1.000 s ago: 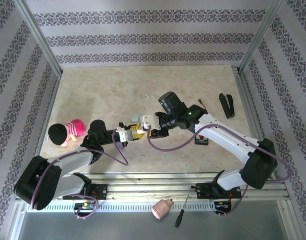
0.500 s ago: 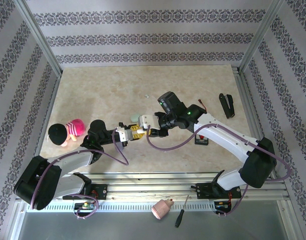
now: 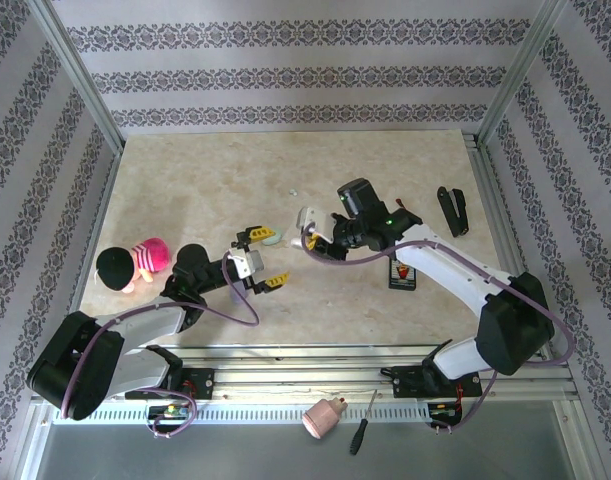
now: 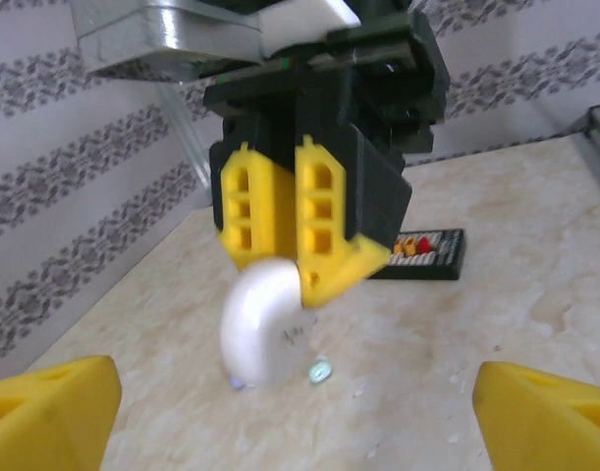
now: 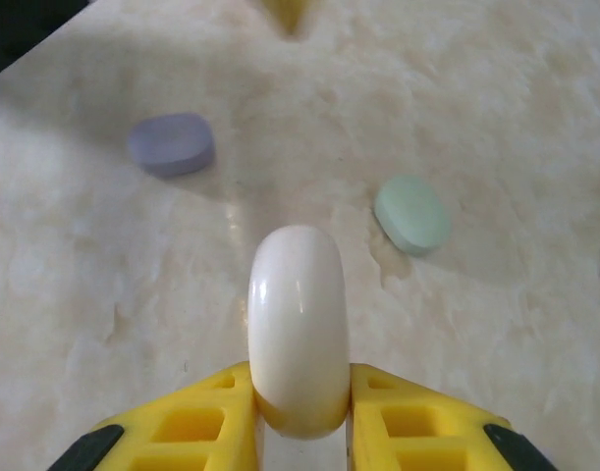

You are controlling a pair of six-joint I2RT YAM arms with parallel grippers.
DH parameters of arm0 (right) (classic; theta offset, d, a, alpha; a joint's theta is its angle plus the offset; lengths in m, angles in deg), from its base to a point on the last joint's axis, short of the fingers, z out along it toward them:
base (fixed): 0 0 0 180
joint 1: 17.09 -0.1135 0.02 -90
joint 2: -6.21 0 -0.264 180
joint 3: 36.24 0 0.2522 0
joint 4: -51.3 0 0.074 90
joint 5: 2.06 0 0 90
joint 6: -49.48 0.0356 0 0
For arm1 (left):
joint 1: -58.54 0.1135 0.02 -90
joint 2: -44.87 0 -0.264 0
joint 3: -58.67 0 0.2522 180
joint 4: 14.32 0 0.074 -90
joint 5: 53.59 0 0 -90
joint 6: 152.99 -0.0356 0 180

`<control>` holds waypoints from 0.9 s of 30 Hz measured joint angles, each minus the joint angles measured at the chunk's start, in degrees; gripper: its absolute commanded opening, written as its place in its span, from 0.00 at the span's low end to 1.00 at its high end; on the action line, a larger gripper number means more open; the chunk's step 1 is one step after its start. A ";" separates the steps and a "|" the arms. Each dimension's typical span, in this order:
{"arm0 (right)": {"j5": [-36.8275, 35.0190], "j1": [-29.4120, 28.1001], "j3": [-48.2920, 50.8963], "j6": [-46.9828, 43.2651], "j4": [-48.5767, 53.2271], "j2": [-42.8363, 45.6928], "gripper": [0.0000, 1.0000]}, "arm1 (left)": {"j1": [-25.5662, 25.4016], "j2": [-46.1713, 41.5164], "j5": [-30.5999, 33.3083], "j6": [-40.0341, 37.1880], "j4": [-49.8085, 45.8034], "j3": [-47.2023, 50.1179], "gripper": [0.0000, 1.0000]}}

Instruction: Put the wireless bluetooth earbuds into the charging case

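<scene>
Nearest us, the left tool (image 3: 266, 256) had sprung wide open. A second before, its yellow plastic fingertips were pinched together at the meeting point with the other arm; now they stood well apart with nothing between them. The right tool (image 5: 300, 378) had drawn away from that point, rightward and farther up the worktop (image 3: 185, 180). It carried the glossy white pebble-shaped charging case (image 5: 298, 314) with it, clamped at one end between its ribbed yellow fingers (image 5: 196, 422), the rounded free end sticking out. The other things lay where they had been.

The worktop was a smooth cream sheet with a marbled pattern. Just beside the left tool lay a matte lilac softly squared case (image 5: 170, 144) and a matte mint-green oval case (image 5: 411, 214), both flat on the surface and apart from each other. A tiny mint earbud (image 4: 320, 370) lay on the worktop close under the white case, outside any case. A second tiny pale earbud (image 3: 293, 193) lay alone farther out. To the left sat a soft doll in pink with a black cap (image 3: 135, 262). To the right lay a flat black rectangular case of small coloured bits, and farthest back a slim black plastic piece (image 3: 450, 210).
</scene>
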State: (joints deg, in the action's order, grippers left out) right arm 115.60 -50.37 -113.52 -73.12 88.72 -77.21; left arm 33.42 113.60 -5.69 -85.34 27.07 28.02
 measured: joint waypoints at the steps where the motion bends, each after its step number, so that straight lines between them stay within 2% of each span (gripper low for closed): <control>1: -0.17 0.98 0.00 2.95 -1.22 -0.50 0.23 | 0.00 0.00 1.14 0.11 0.07 0.44 0.95; 4: -0.74 5.22 -0.70 14.88 -5.73 -4.28 0.21 | 0.00 -0.04 5.46 0.15 -0.85 0.87 1.00; 9: -1.62 10.99 -4.66 34.32 -9.22 -14.29 0.21 | -0.02 -1.68 11.43 -0.44 -6.47 0.55 0.99; 15: 0.92 15.67 -10.27 51.34 -14.43 -24.83 0.23 | -0.07 -2.58 15.47 -1.66 -15.21 -2.01 0.99; 22: 3.76 18.12 -17.81 60.96 -18.91 -36.39 0.25 | -0.11 -2.56 18.91 -1.60 -22.93 -4.48 0.99; 27: 3.58 18.56 -20.22 63.14 -19.19 -40.44 0.27 | -0.33 -2.16 19.96 -1.60 -31.69 -8.70 0.99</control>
State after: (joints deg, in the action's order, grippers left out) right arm 119.18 -31.81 -133.74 -9.97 69.53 -117.64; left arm 33.09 111.44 14.26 -86.94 -4.62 19.32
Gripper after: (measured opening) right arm 0.257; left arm 0.994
